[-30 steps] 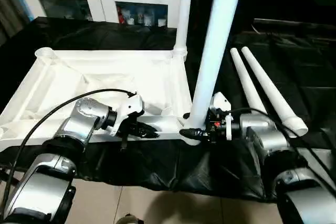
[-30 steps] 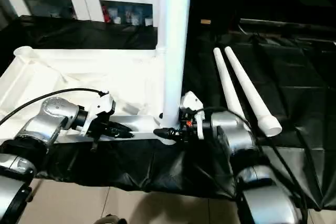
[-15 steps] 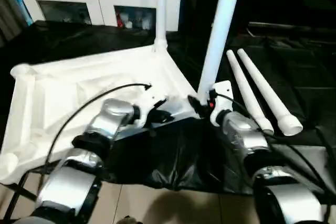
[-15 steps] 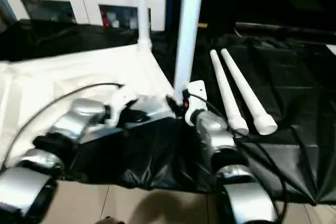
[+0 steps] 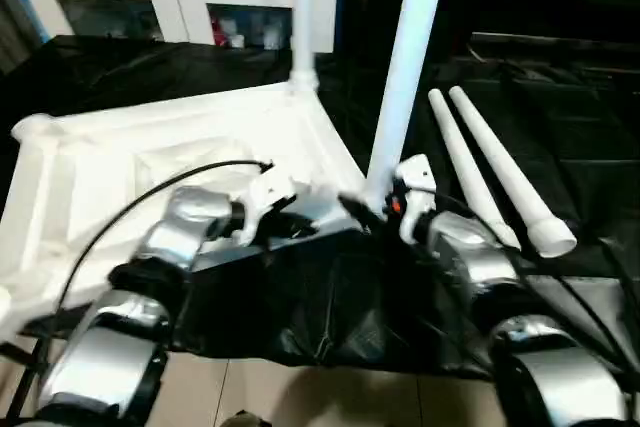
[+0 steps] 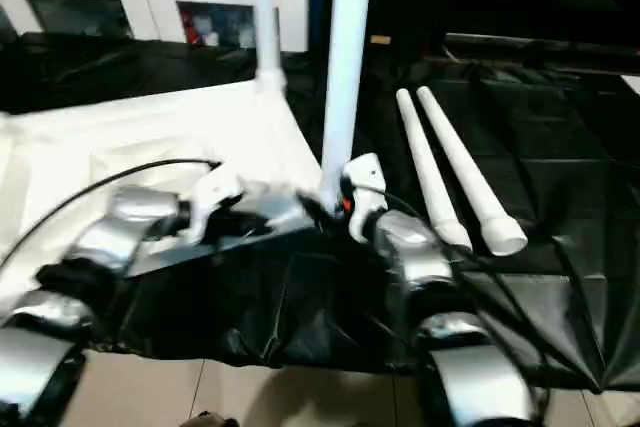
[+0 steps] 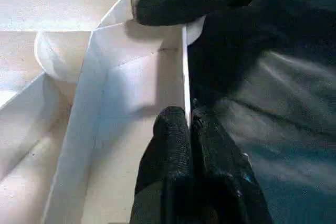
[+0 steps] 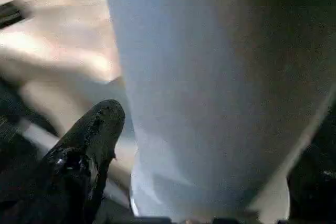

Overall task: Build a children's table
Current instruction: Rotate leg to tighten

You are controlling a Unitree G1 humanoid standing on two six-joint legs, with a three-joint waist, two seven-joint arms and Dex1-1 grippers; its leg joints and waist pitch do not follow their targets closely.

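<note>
The children's table lies upside down: its white tabletop (image 5: 120, 162) rests ribbed side up on the black cloth, askew to me. One white leg (image 5: 303, 17) stands in the far corner socket. A second leg (image 5: 405, 67) stands upright in the near right corner. My left gripper (image 5: 305, 230) is shut on the tabletop's thin front rim (image 7: 185, 77), as the left wrist view shows. My right gripper (image 5: 372, 205) stands open around the base of the near leg (image 8: 210, 77), one finger (image 8: 92, 140) on either side. Two loose legs (image 5: 490, 172) lie side by side to the right.
A white cabinet with glass doors (image 5: 180, 7) stands behind the table. Black cloth (image 5: 570, 117) covers the work surface and hangs over its front edge. Tiled floor (image 5: 300, 397) shows below. A black cable (image 5: 130, 217) arcs over my left forearm.
The whole picture has shifted, and the tabletop now lies turned, its near right corner farther from me. My right gripper's jaws have widened around the upright leg. The left grip holds.
</note>
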